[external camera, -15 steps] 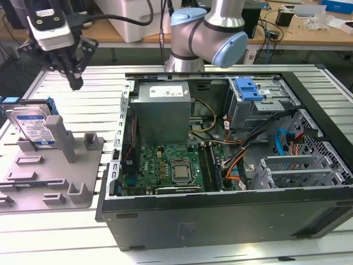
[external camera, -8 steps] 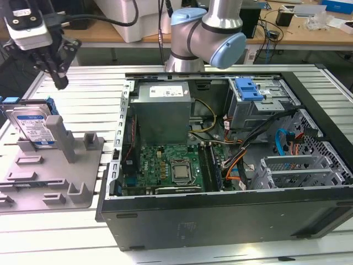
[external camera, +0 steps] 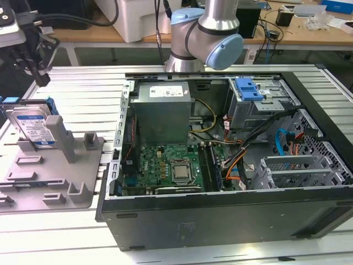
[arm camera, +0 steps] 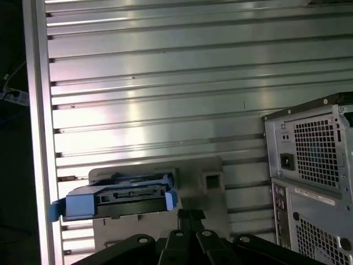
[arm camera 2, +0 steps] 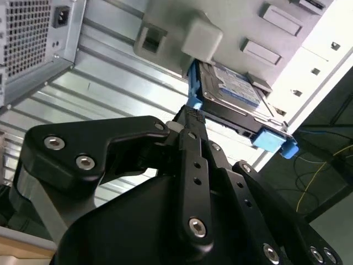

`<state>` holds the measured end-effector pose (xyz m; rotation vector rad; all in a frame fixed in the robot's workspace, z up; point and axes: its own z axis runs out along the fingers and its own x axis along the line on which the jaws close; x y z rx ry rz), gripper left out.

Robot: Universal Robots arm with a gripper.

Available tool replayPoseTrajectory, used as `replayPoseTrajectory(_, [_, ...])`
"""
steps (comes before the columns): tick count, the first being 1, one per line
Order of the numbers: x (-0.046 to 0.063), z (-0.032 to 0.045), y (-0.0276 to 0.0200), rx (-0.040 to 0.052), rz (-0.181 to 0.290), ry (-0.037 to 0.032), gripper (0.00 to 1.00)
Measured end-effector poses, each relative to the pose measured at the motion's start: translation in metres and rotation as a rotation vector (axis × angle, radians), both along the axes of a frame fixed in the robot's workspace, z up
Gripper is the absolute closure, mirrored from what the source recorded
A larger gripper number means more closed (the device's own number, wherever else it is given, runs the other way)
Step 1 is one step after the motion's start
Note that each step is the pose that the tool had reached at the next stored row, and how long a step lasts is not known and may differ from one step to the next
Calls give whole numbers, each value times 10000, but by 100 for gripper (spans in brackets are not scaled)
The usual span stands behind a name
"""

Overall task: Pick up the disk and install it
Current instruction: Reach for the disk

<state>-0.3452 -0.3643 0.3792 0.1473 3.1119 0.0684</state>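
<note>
Gripper, pressed together and empty, hangs just above the disk, not touching. Disk upright in grey holder at table edge, exterior view's left; computer case beside.

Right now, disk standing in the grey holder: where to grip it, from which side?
Judging by its pose, pinch the disk across its flat faces at the free top edge, coming from above: its base sits in the grey holder.

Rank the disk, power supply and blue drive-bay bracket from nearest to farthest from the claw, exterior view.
1. Disk, standing in the grey holder below the claw.
2. Power supply, inside the case.
3. Blue drive-bay bracket, farthest toward the exterior view's right.
</note>
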Motion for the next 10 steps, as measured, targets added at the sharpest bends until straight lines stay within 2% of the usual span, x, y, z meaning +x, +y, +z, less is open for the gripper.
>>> replayPoseTrajectory(3, [-139,-16,61,0,-2,0,89])
replayPoseTrajectory(5, [-269,-30,116,0,0,0,89])
replayPoseTrajectory(10, [-484,-57,211,0,-1,0,89])
